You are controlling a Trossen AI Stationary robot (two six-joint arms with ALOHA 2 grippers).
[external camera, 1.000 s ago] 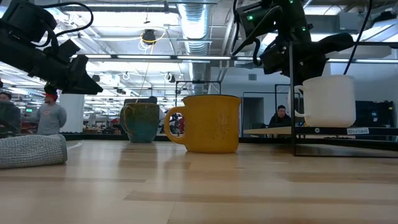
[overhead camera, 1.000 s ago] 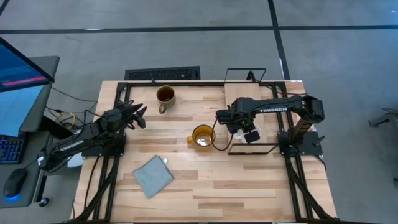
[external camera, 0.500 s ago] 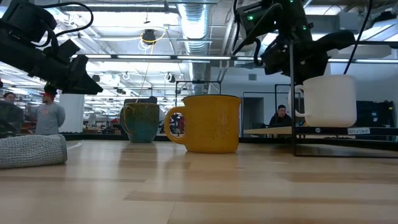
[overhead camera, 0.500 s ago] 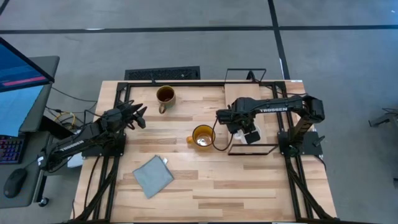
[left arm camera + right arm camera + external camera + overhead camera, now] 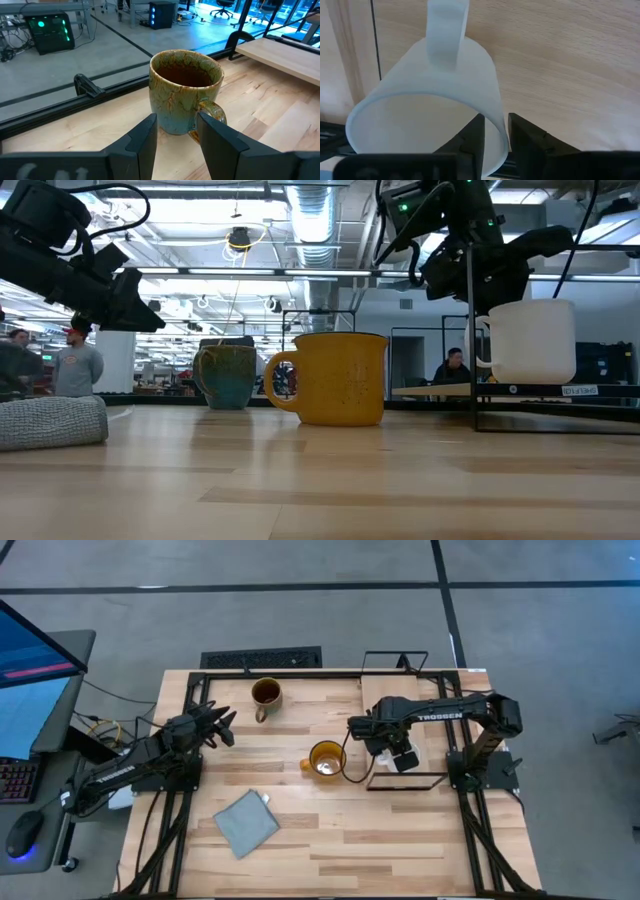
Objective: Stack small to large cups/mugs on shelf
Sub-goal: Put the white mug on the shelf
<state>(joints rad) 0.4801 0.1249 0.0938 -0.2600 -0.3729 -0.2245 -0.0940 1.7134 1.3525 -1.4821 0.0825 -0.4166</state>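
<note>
Barely anything moved since a second ago: the small white mug (image 5: 531, 341) drifted a touch sideways over the light wooden shelf board (image 5: 440, 389), its rim between the right claw's part-open fingers. "TROSSEN" reads on that arm. Left claw (image 5: 176, 131) hangs open before the dark brown-olive glazed mug (image 5: 186, 90); the amber-yellow glossy mug (image 5: 325, 760) sits mid-tabletop (image 5: 400, 830).

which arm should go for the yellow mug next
Right. The right gripper sits by the shelf, next to the yellow mug; the left gripper faces the brown mug.
</note>
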